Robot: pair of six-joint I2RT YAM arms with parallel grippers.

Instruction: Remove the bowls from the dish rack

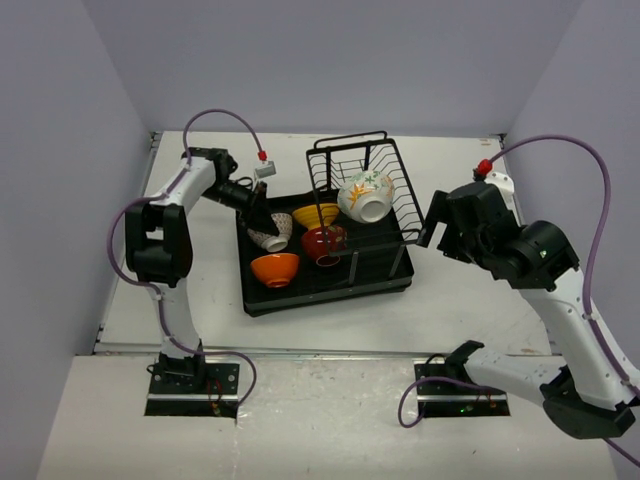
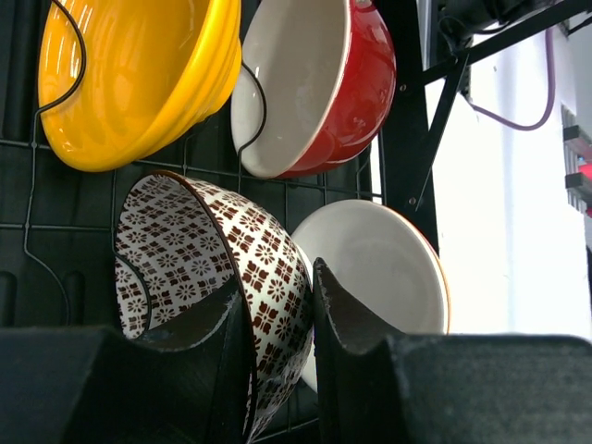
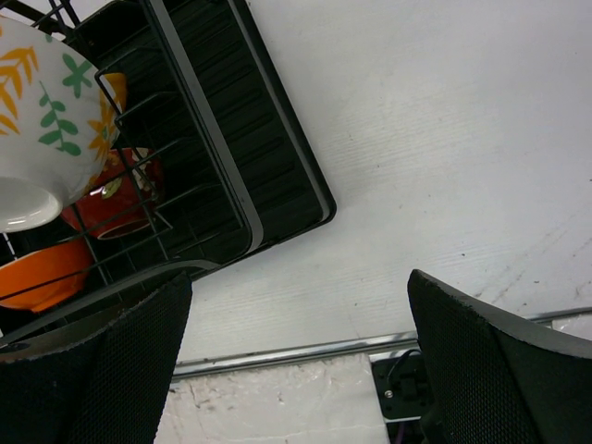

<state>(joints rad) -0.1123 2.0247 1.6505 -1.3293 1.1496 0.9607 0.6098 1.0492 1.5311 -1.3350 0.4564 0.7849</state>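
Left gripper (image 2: 275,285): jaws narrow, astride the brown-white patterned bowl (image 2: 185,250) wall
Right gripper (image 3: 298,282): jaws wide, above desk (image 3: 444,139) beside dish rack (image 3: 236,148)

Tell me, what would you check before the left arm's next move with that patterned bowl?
1. Left fingers straddle the rim of the patterned bowl, one inside, one outside: ok.
2. Fingers pressed firmly on that rim: cannot tell.
3. Room beside the outer finger: not ok, the orange bowl crowds it.
4. A wire of the dish rack reaches into the patterned bowl; free to lift off it: cannot tell.
5. Right fingers out of the way: ok, open over the table beside the rack.
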